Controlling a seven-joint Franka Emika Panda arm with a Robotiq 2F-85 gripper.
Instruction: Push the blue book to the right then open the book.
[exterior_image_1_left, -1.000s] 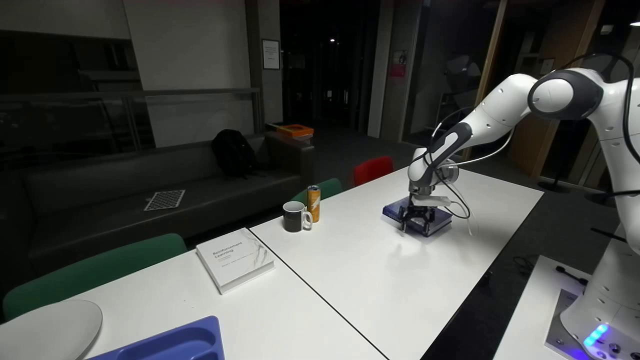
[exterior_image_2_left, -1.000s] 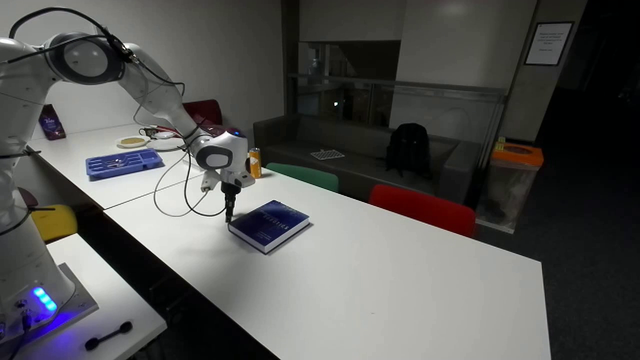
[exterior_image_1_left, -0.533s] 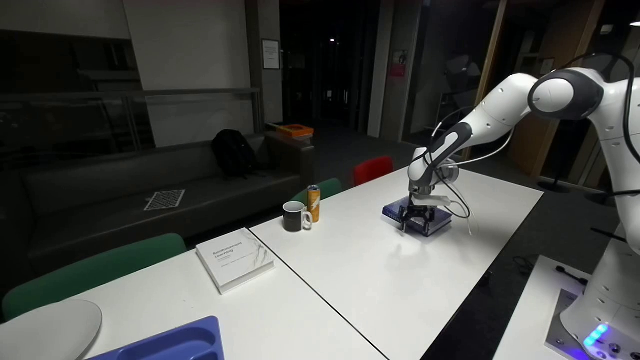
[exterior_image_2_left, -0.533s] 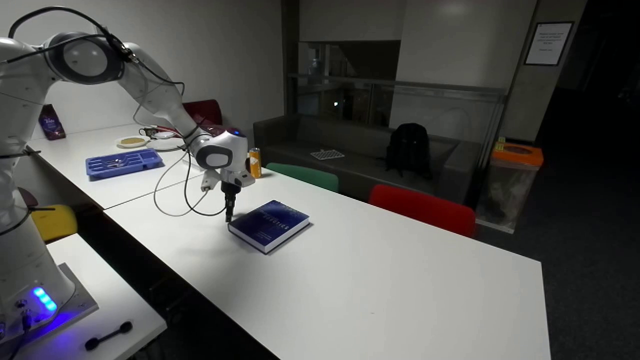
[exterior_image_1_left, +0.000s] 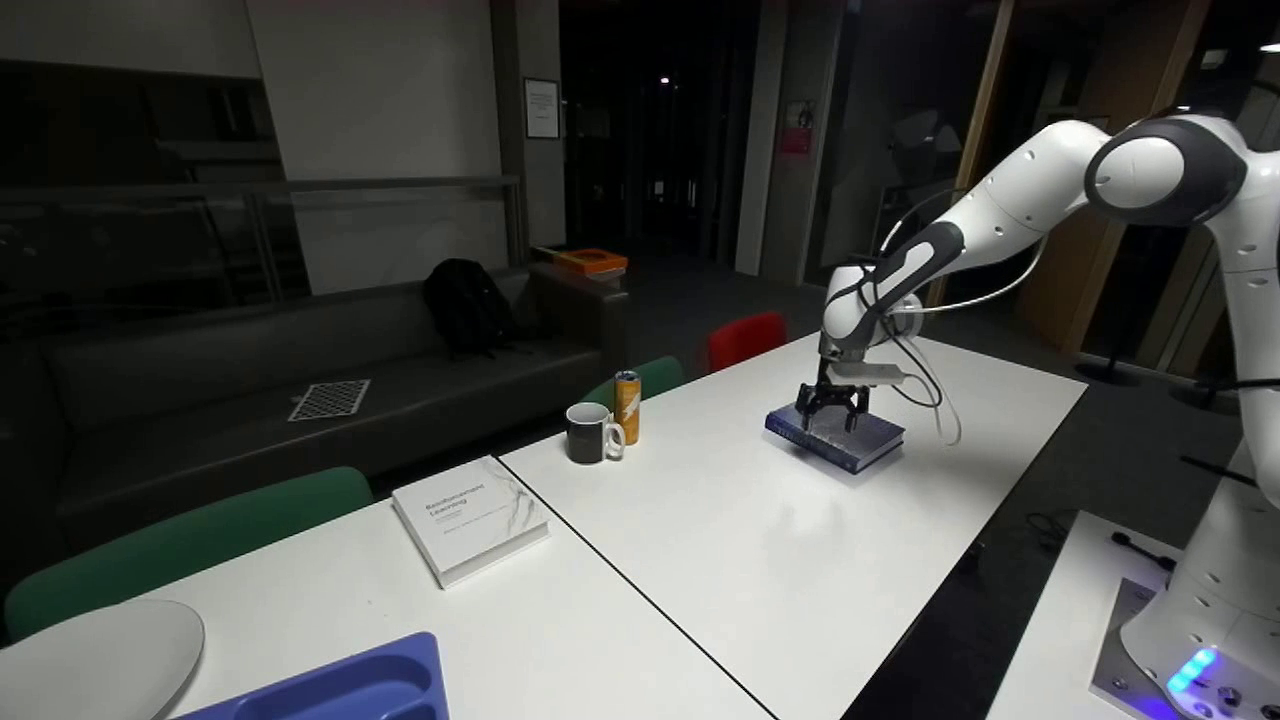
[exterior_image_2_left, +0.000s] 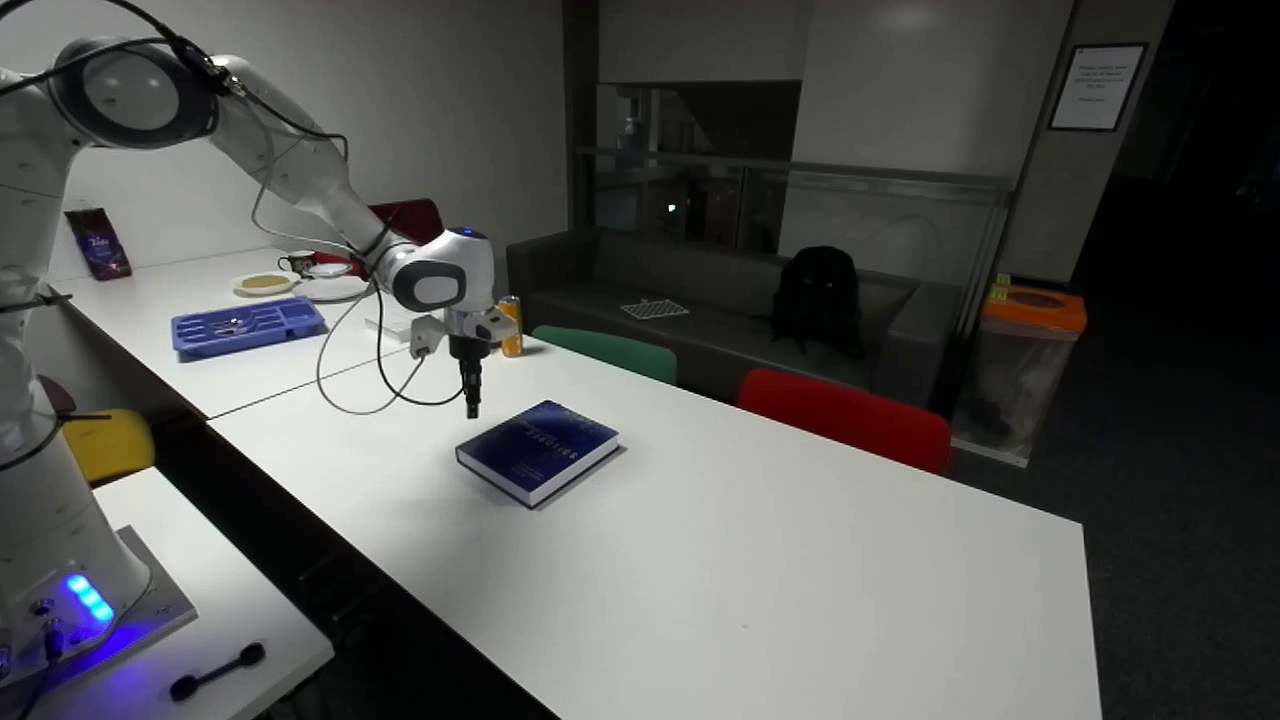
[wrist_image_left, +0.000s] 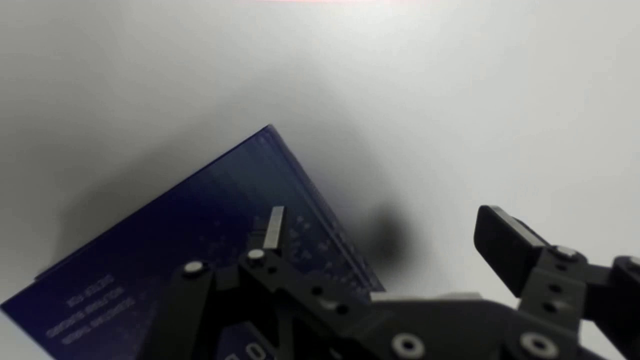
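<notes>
The blue book (exterior_image_1_left: 860, 440) lies flat with its cover closed on the white table, seen in both exterior views. Pale page edges face the near side of the blue book (exterior_image_2_left: 540, 450) in an exterior view. My gripper (exterior_image_1_left: 829, 425) hangs above the table by the spine side, its fingers spread and nothing held. From the wrist, the blue book (wrist_image_left: 200, 215) fills the lower left, partly hidden by the gripper. One fingertip (wrist_image_left: 275, 227) of my open gripper (wrist_image_left: 381, 220) overlaps the cover, and the opposite one is over bare table.
A white book (exterior_image_1_left: 470, 515), a mug (exterior_image_1_left: 588, 436) and an orange can (exterior_image_1_left: 627, 408) stand on the table's other part and near its seam. A blue tray (exterior_image_2_left: 248, 330) and plates sit farther off. Red chair (exterior_image_2_left: 845, 415) and green chair line the far edge.
My gripper has risen from beside the book's edge, near the tabletop, to a height above it. In the last half second the arm lifted; the blue book stayed where it was.
</notes>
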